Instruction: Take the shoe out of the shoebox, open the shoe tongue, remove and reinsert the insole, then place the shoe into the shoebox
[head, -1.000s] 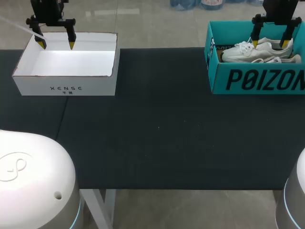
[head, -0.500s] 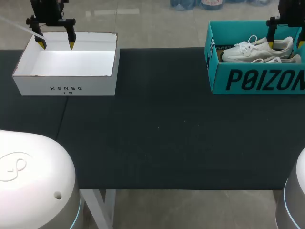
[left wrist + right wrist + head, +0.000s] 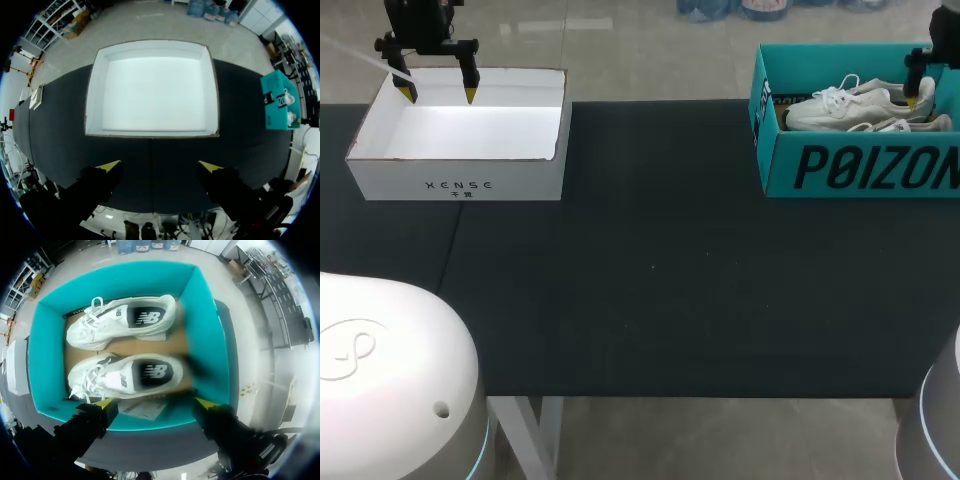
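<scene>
Two white sneakers lie side by side in the teal shoebox (image 3: 860, 165) at the table's far right, one (image 3: 850, 100) behind the other (image 3: 910, 125). My right gripper (image 3: 947, 90) hangs open above the box's right end, over the heels, holding nothing. In the right wrist view the gripper (image 3: 155, 402) stands above the box's wall (image 3: 205, 340), with the closer sneaker (image 3: 125, 375) just ahead of its fingers and the other sneaker (image 3: 122, 320) beyond. My left gripper (image 3: 438, 95) hangs open over the near side of the white box (image 3: 460, 185).
The white box (image 3: 95, 90) is empty inside, ahead of my left gripper (image 3: 160, 165). A sheet of paper (image 3: 145, 407) lies in the teal box beside the closer sneaker. Black table cloth (image 3: 650, 280) runs between the two boxes.
My right gripper has moved to the right over the teal shoebox, from the sneakers' middle to their heel end. The left arm has kept still.
</scene>
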`<state>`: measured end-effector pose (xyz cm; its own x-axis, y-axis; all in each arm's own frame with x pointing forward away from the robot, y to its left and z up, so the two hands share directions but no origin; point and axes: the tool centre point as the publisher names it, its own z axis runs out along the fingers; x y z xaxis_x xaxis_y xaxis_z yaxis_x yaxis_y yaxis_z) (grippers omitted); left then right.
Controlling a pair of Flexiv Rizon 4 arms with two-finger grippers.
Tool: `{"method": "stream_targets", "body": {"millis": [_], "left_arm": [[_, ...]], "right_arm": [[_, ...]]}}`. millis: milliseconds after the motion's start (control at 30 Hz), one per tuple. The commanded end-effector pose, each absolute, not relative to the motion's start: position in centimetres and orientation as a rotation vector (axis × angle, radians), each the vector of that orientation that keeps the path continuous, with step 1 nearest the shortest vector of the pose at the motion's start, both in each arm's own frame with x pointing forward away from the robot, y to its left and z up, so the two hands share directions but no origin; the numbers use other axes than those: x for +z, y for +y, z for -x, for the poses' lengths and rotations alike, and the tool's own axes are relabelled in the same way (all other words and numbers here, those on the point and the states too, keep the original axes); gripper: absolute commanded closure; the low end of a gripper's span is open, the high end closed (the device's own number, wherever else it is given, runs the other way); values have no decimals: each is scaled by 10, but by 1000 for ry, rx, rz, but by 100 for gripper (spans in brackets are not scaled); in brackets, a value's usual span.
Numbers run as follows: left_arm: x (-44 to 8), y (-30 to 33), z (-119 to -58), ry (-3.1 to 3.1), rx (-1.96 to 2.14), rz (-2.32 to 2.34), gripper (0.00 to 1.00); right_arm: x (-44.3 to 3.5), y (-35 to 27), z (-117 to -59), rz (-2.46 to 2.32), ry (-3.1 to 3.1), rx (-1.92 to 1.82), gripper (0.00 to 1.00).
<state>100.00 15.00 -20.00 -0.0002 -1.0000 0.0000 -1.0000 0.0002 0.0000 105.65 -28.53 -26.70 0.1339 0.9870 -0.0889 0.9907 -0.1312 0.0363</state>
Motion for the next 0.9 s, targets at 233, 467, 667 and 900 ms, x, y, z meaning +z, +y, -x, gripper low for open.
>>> {"method": "stream_targets", "body": {"millis": [233,467,667,900], "left_arm": [[-200,150,-1000,2222,0,2221,0],[-200,150,-1000,2222,0,2221,0],[-200,150,-1000,2222,0,2221,0],[-200,150,-1000,2222,0,2221,0]], "right_arm": [[-289,-289,-1058,-2246,2024,20,0],[-302,-302,-1066,-2237,2020,17,0],[-311,-309,-1072,-2224,2018,-10,0],[-326,-311,-1078,-2221,2043,-17,0]]}}
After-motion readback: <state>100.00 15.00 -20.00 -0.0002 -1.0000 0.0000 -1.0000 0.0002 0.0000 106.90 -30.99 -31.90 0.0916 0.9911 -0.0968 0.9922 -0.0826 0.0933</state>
